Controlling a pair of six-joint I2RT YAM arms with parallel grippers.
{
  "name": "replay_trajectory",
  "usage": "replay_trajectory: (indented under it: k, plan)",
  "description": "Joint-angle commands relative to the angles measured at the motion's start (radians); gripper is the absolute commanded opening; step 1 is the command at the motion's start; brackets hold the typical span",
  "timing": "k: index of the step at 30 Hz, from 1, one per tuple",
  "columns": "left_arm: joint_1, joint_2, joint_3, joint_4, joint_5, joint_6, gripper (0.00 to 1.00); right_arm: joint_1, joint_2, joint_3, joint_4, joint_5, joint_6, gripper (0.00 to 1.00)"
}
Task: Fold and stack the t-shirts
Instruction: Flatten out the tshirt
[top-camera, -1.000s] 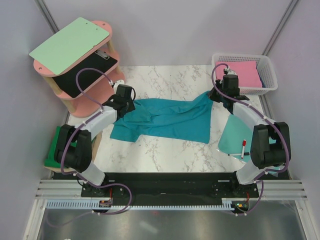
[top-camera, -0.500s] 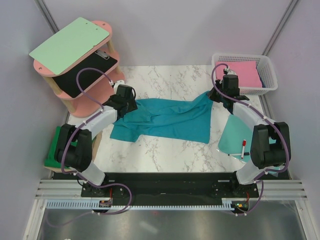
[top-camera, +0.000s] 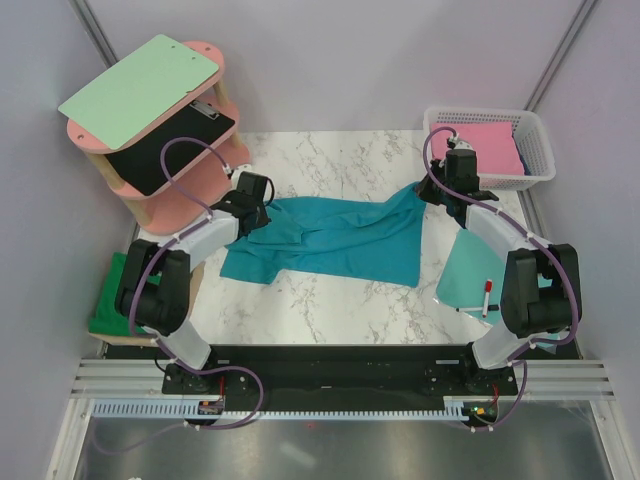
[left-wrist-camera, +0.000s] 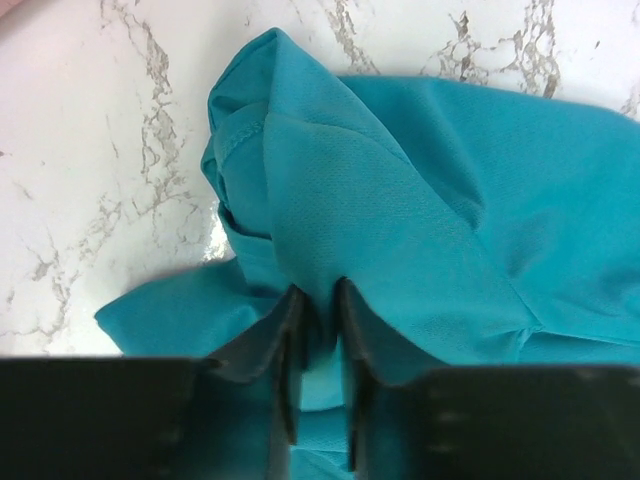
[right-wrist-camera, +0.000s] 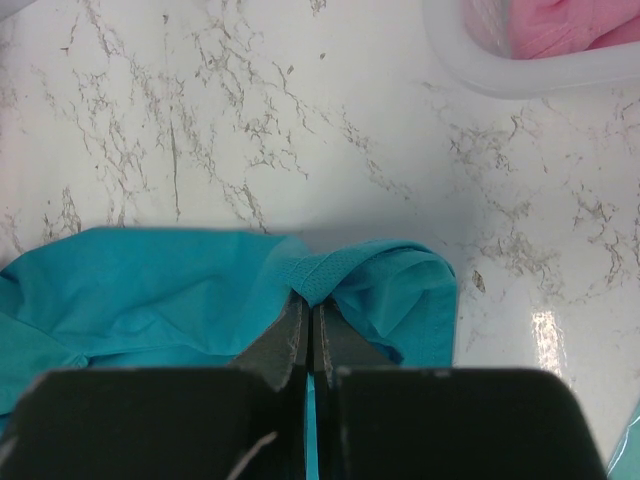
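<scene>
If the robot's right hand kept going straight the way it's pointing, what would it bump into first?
The blue shirt first: the right hand is pinching its edge. Past that looks like bare table, with the white basket off to one side, though depth is unclear.

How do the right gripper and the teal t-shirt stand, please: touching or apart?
Touching. The right wrist view shows the right gripper shut on a fold of the teal t-shirt.
</scene>
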Motion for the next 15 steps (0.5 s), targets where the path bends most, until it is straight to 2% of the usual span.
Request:
replay_trajectory:
  k: [1,3,8,15]
  plan:
    - [0.004,0.004,0.035,0.013,-0.028,0.009,0.15,-0.002,0.006,-0.002,0.03,-0.014,-0.004,0.0]
    - [0.005,-0.024,0.037,-0.001,-0.028,0.007,0.02,-0.001,-0.003,-0.004,0.03,-0.016,-0.004,0.0]
    - [0.005,-0.153,0.041,-0.047,-0.05,0.021,0.02,-0.002,-0.049,-0.002,0.007,-0.026,-0.009,0.0]
    - [0.005,-0.358,0.149,-0.17,-0.057,0.053,0.02,-0.002,-0.156,0.021,-0.053,-0.035,-0.012,0.0]
